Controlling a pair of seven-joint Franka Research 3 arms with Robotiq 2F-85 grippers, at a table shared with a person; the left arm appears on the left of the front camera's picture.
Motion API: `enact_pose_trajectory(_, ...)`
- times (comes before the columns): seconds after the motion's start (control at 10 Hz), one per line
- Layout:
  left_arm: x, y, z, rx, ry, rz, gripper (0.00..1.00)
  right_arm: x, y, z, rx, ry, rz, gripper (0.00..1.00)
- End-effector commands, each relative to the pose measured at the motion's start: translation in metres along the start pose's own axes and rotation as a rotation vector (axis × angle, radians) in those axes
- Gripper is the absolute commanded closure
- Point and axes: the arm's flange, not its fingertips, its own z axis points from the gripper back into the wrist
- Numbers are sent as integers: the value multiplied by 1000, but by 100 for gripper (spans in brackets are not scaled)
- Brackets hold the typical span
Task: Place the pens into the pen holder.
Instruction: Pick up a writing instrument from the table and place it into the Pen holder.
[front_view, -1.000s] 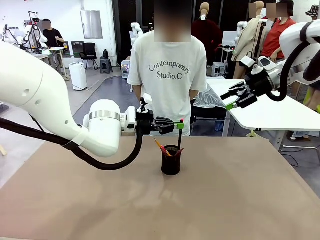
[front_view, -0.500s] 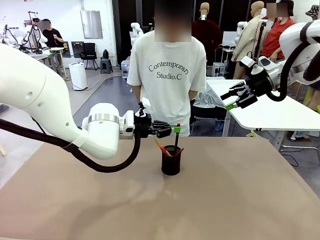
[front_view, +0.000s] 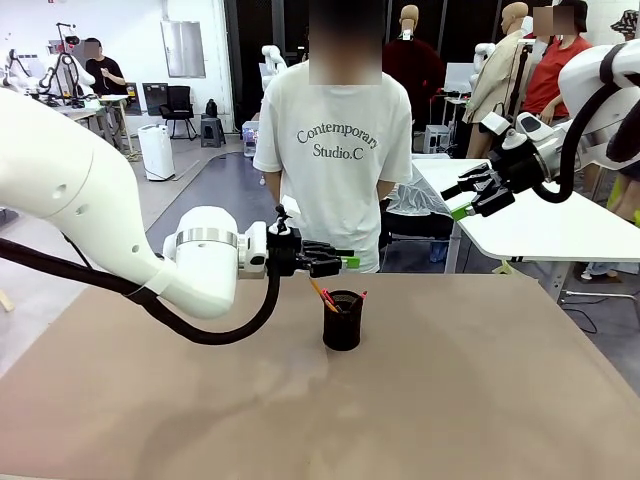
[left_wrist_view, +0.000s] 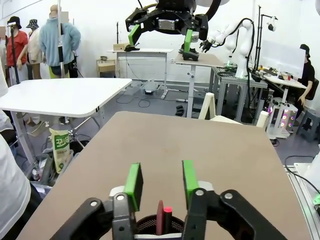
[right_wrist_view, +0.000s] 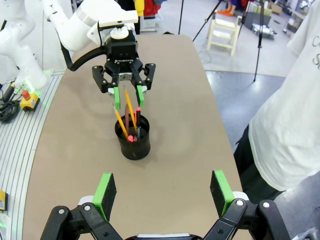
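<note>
We see all the pens (right_wrist_view: 129, 122) in the pen holder (right_wrist_view: 133, 145), left gripper (right_wrist_view: 127, 97) at its 12 o'clock, jaws apart, holding nothing; right gripper (right_wrist_view: 162, 190) wide open too

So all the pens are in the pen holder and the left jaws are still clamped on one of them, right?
Not quite. The left gripper has its jaws open, gripping nothing, as the right wrist view shows. All the pens do stand in the pen holder.

Robotics lab, white worktables (left_wrist_view: 65, 97), tripods (right_wrist_view: 260, 30)
</note>
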Motion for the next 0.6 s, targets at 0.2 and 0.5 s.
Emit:
enact_pose_trajectory(0.2, 8, -2, 7, 2, -3, -54, 0, 1, 1, 0, -1, 1, 3, 0)
enact_pose_trajectory(0.5, 12, -3, 12, 6, 15, -76, 0, 1, 1, 0, -1, 1, 3, 0)
